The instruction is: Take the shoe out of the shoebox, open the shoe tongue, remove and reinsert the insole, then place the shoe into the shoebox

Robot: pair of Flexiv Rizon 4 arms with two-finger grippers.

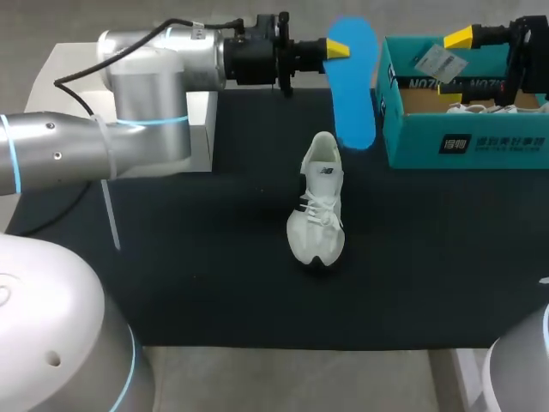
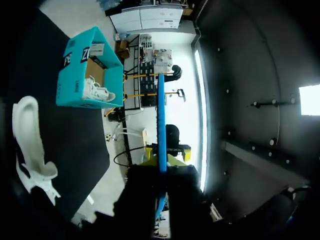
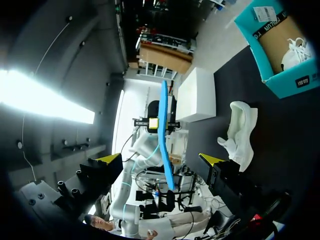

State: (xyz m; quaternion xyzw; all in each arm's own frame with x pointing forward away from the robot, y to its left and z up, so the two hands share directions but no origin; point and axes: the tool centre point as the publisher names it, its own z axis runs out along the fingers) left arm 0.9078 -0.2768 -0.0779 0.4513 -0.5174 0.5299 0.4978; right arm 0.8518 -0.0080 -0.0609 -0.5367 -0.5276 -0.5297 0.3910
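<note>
Left end effector [image 1: 336,48] is clamped on the blue insole [image 1: 352,86], pinching it near one end w/ the rest hanging free over the far side of the black mat [image 1: 214,283]. The left wrist view shows the insole edge-on between the fingers. The white shoe [image 1: 317,202] lies alone on the mat mid-counter, heel opening twd the insole, toe twd the near edge, nothing holding it. Right end effector [image 3: 160,159] is spread wide and holds nothing. It sits up over the teal shoebox [image 1: 467,142], facing the insole but well apart from it. Risks, imo: the grip is on one end of a thin, prob. floppy sole, so it could bend or twist when pushed at the shoe and miss the opening. An unheld shoe may skid or tip under that push, and the tongue could fold in and block the way. In the way: the shoebox wall is just beside the hanging insole, so a sideways swing might clip it. A 2nd white shoe [image 1: 480,108] already lies in the box, taking room. A white block [image 1: 202,129] sits under the left arm.
</note>
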